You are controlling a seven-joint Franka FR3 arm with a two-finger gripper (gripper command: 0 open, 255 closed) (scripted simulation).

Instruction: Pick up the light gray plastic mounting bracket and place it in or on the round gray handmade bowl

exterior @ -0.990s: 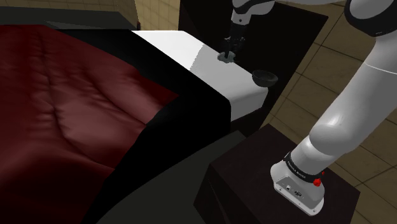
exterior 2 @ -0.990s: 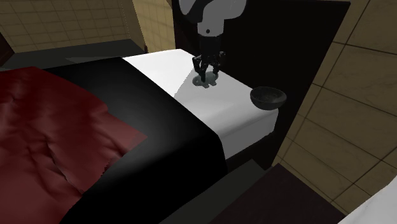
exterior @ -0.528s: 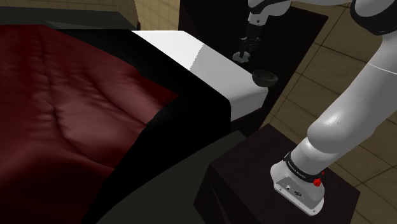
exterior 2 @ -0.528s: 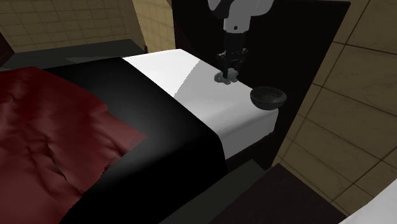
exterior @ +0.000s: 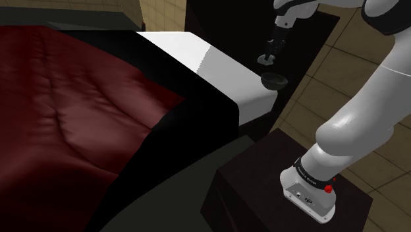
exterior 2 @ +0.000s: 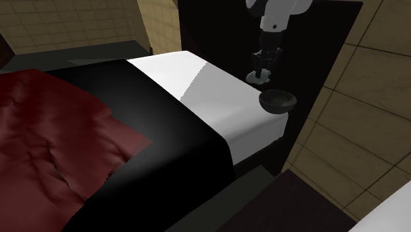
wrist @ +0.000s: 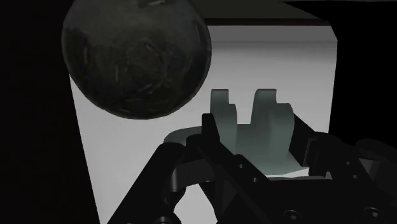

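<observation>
Far left lies the dark red blanket, then the white bed top. Up in the air hangs the pale gray bracket, pinched between the two fingers of the gripper. The dark round bowl sits at 4 o'clock from it, right on the corner. If the gripper lets go too soon, the bracket could miss. A bump could push the bowl off the edge. Up above there is lots of room.

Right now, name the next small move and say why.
Probably carry the pale grey bracket across toward the dark round bowl: the pincer clasps it above the white surface, and the wrist view shows the bowl off to one side, not beneath it.
</observation>
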